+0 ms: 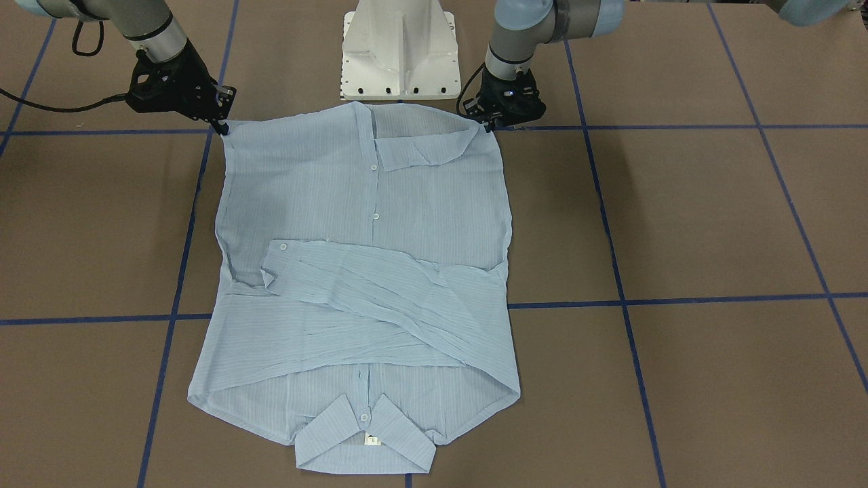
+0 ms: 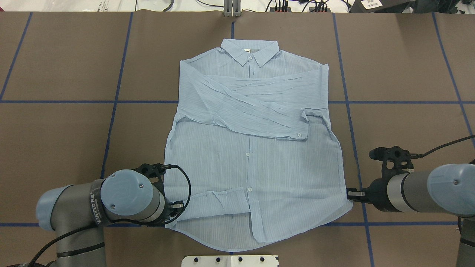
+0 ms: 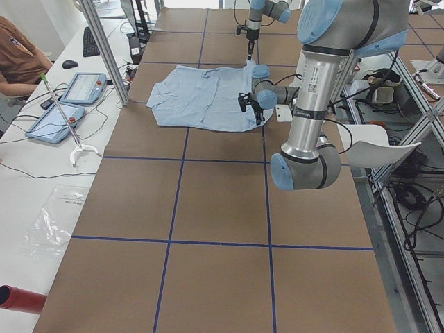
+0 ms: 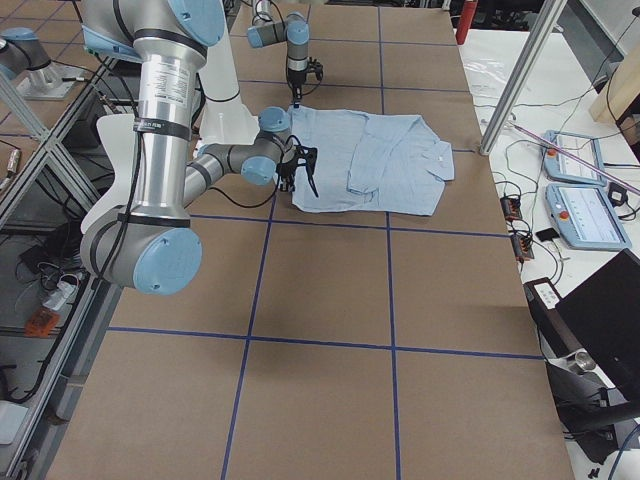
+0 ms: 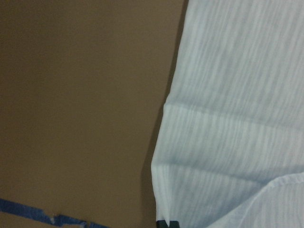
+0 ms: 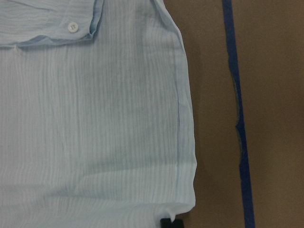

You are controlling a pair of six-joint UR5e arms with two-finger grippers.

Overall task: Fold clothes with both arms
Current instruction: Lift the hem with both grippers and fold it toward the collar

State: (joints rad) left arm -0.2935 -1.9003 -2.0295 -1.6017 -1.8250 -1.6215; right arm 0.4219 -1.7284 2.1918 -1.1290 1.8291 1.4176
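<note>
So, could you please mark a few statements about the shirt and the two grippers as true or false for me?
1. The light blue shirt lies with its collar on the side away from the white pedestal base. True.
2. Both sleeves stick straight out to the sides. False: the sleeves are folded across the chest.
3. The left gripper and the right gripper have their jaws at the two hem corners nearest the robot. True.
4. The shirt hangs in the air between the arms. False: it lies flat on the table.
</note>
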